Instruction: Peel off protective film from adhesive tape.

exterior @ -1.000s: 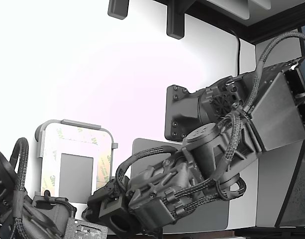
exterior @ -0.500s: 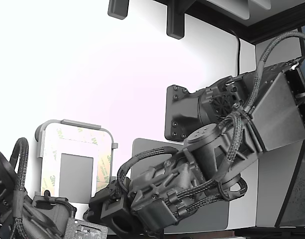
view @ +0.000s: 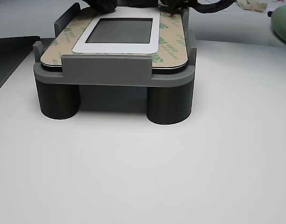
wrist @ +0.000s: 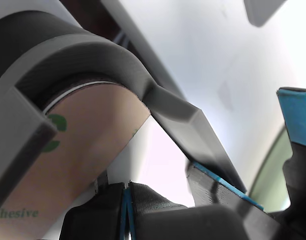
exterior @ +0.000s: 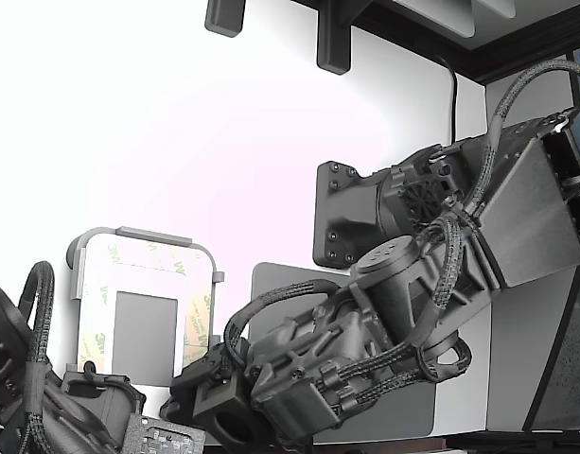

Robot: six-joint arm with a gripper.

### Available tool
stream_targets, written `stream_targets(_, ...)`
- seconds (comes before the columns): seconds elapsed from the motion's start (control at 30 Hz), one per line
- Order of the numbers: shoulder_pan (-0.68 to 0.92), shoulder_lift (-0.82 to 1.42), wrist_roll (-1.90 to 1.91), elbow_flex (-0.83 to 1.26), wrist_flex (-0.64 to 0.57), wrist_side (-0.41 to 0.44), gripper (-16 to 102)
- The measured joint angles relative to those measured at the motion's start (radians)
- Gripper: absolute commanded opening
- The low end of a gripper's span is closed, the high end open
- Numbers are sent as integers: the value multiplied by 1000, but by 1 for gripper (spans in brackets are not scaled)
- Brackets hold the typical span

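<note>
The protective film (view: 170,43) is tan, printed with green 3M logos, and frames a white border and a dark-grey rectangle (view: 120,30) on the plate. In the exterior view the film (exterior: 197,317) shows along the plate's top and sides. The adhesive tape beneath it cannot be told apart from the film. My gripper (exterior: 187,386) hangs at the plate's lower right corner in the exterior view. Close up in the wrist view, a curved film corner (wrist: 88,145) sits inside the grey holder, with dark fingers (wrist: 157,210) just below. Their jaws are too cropped to judge.
The plate rests in a grey holder (view: 115,70) on two dark round legs. A large dark-grey mat (exterior: 280,284) lies under my arm. A second arm (exterior: 34,397) sits at the exterior view's lower left. Crumpled pale scraps (view: 250,4) lie at the back.
My forearm and wrist have stayed in almost the same place in the exterior view, near the plate's lower corner. The plate and film look unchanged.
</note>
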Motion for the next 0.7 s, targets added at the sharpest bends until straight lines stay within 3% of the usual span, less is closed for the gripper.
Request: stream_targets(0.7,8,2,0,-9,21,9,-11)
